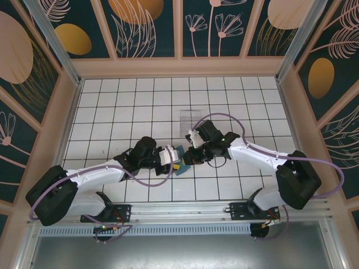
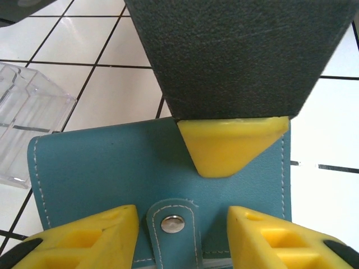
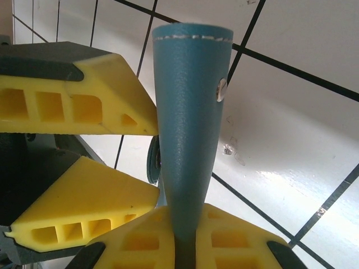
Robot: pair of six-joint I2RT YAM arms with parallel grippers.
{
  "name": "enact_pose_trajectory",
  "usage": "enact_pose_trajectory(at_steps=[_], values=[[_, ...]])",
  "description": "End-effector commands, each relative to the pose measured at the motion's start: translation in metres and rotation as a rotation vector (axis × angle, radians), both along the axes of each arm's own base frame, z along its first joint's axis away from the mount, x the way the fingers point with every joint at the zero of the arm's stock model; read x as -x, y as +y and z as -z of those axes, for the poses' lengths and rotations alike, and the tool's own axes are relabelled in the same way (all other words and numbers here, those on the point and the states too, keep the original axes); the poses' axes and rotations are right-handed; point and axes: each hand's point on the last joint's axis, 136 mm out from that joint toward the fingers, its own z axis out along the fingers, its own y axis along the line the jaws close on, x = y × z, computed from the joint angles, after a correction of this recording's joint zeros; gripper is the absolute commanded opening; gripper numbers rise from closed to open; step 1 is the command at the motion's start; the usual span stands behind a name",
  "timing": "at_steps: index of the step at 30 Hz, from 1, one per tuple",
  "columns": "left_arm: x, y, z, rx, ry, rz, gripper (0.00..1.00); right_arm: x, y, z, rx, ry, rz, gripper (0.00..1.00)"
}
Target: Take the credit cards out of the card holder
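Observation:
The teal-blue card holder (image 1: 180, 152) is held by my right gripper alone above the tiled floor, folded shut. In the right wrist view its stitched edge (image 3: 188, 112) points away, and my right gripper (image 3: 185, 230) is shut on its near edge. One yellow finger of the right gripper (image 2: 230, 148) lies against the wallet's face (image 2: 112, 168). My left gripper (image 2: 182, 238) is open, its fingers either side of the strap tab (image 2: 173, 224) with the metal snap and not touching it. Seen from above, the left gripper (image 1: 171, 159) meets the right gripper (image 1: 188, 159) at the wallet. The credit cards are hidden.
A clear plastic tray (image 1: 190, 120) sits on the white tiles just beyond the grippers, and its corner (image 2: 28, 112) is at the left of the left wrist view. Wooden walls ring the tiled floor (image 1: 134, 101).

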Motion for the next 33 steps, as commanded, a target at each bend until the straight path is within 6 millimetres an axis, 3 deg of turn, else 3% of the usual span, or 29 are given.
enact_pose_trajectory(at_steps=[1, 10, 33], values=[[-0.009, -0.003, -0.007, 0.006, -0.014, -0.035, 0.43, 0.003, 0.012, -0.024, -0.067, -0.032, -0.031, 0.12], [-0.01, -0.002, -0.008, 0.008, -0.007, -0.046, 0.27, 0.001, 0.01, -0.026, -0.053, -0.051, -0.007, 0.11], [-0.012, 0.006, -0.019, 0.033, -0.007, -0.113, 0.17, -0.017, -0.036, -0.011, 0.022, -0.059, 0.249, 0.08]])
